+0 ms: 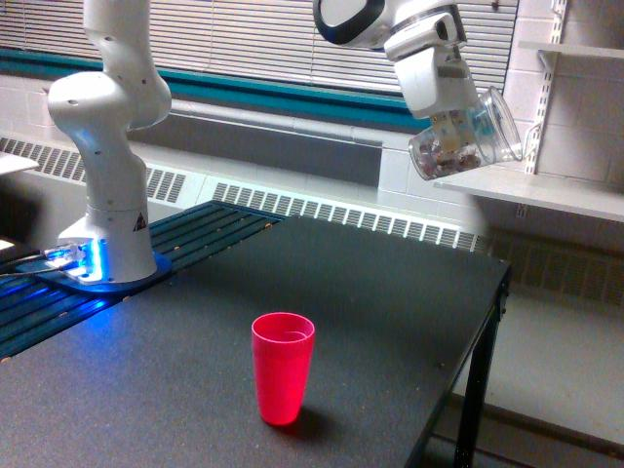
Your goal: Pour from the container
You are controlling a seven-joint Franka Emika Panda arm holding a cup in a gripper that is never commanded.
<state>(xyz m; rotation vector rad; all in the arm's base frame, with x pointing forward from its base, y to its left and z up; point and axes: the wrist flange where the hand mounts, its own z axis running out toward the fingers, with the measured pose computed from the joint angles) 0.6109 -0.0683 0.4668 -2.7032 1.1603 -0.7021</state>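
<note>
One hand (450, 125) grips the tilted container (468, 138) high up, well to one side of the red cup (283, 368)

Red cup (283, 368) upright on black table (390, 292)

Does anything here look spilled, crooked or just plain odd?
Nothing is spilled. The clear container in the robot's hand is tipped on its side, high up and well to the exterior view's right of the upright red cup, so it isn't over the cup.

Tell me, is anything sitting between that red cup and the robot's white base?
No. In the exterior view, only bare dark table lies between the red cup and the base.
</note>
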